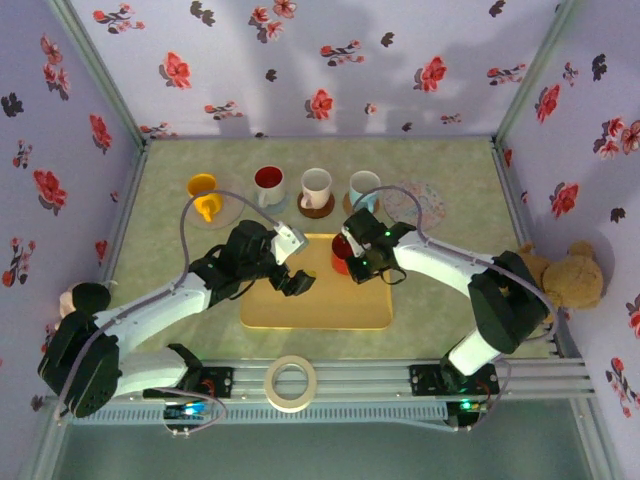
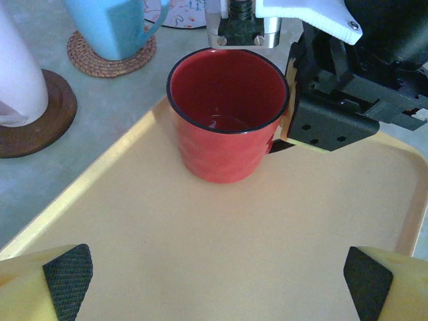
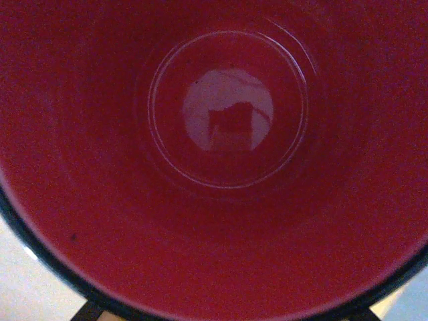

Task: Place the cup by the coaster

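Note:
A red cup (image 1: 342, 262) (image 2: 227, 120) stands upright on the far part of a yellow tray (image 1: 300, 310) (image 2: 120, 221). My right gripper (image 1: 352, 250) (image 2: 289, 124) is outside the cup at its right side and looks clamped on its handle. In the right wrist view I look straight down into the cup's red inside (image 3: 227, 134). My left gripper (image 1: 300, 282) (image 2: 217, 281) hangs open over the tray, a short way to the left of the cup, with nothing between its fingers. A bare round flowered coaster (image 1: 415, 200) (image 2: 180, 13) lies behind the tray at the right.
Behind the tray stands a row: a yellow cup (image 1: 203, 192), a red-lined mug (image 1: 268, 184), a white cup on a brown coaster (image 1: 316, 190) (image 2: 20, 87), a blue cup on a woven coaster (image 1: 363, 188) (image 2: 114, 30). A tape roll (image 1: 291, 383) lies near the bases; a teddy bear (image 1: 572, 275) sits right.

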### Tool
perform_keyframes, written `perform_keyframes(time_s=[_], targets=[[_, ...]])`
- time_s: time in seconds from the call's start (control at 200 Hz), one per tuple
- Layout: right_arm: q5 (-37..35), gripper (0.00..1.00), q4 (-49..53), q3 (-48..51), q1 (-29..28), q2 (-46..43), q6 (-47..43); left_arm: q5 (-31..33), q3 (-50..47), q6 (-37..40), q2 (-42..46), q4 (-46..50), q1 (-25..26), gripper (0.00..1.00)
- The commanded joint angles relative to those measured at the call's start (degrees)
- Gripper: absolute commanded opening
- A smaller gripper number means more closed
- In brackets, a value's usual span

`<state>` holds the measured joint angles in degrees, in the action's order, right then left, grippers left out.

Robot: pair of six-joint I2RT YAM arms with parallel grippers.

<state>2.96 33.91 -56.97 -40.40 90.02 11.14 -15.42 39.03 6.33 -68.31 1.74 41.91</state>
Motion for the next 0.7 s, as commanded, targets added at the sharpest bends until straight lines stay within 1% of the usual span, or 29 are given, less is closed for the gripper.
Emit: perform_keyframes(time_s=[0.0,0.18,0.455,0.695], targets=[[1.33,0.0,1.29,-2.19,-0.33,-0.62,-0.28,0.48,0.04,-0.04,0.35,-0.72,0.45,1.0],[3.11,0.0,0.05,-1.44,-0.36,-3.39,-0.16,1.08,0.26,1.47,0.51,-0.42,0.46,1.0],[6.04,0.0,-2.24,0.11,-0.37,-10.37,0.19,1.14,1.34,1.38,1.73,-0.68,0.5,1.0],[3.84,0.0,-0.03,-2.21,-0.16,-15.26,-0.41,1.26,2.62,1.34,2.83,-1.2,0.5,1.0]])
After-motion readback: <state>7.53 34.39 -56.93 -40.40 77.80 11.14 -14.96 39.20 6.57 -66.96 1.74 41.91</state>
